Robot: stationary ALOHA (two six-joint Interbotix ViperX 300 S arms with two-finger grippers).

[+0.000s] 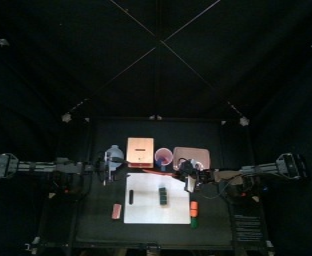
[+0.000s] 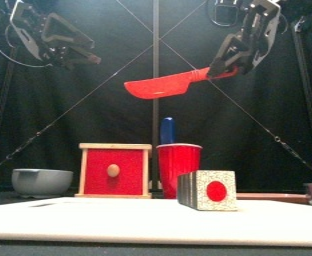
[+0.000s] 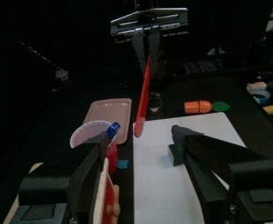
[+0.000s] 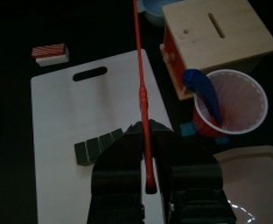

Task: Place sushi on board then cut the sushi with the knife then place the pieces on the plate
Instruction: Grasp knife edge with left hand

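1. Left gripper (image 3: pixel 142 144): raised at the table's left, fingers spread apart and grasping nothing.
2. Blue-grey bowl (image 2: pixel 41 180): on the table at back left, just beside the wooden box.
3. Small red-and-white toy food (image 4: pixel 52 54): on the bare table, off the board's left edge.
4. Pale wooden box with red drawer front (image 2: pixel 115 170): behind the board, between the bowl and the cup.
5. Red cup (image 2: pixel 179 168): just right of the box, behind the board, with the blue toy knife (image 2: pixel 167 130) standing upright in it.
6. White cutting board (image 1: pixel 145 215): flat at the table's middle, with its grip hole toward the left.
7. Toy sushi roll (image 2: pixel 208 190): lying on the board toward its middle, dark green blocks together, its end face showing a red centre. It is apart from both grippers.
8. Red toy knife (image 2: pixel 166 84): held in the air above the cup and the board's back part, blade pointing left, clear of the sushi.
9. Pink tray (image 1: pixel 190 157): behind the board at the right, beside the cup, nothing seen on it.
10. Orange toy food (image 1: pixel 194 208) with a green piece (image 1: pixel 195 222) in front of it: at the board's right edge. They are just off it, on the bare table.
11. Right gripper (image 4: pixel 143 140): raised over the board's back right, fingers clenched on the red knife's handle.
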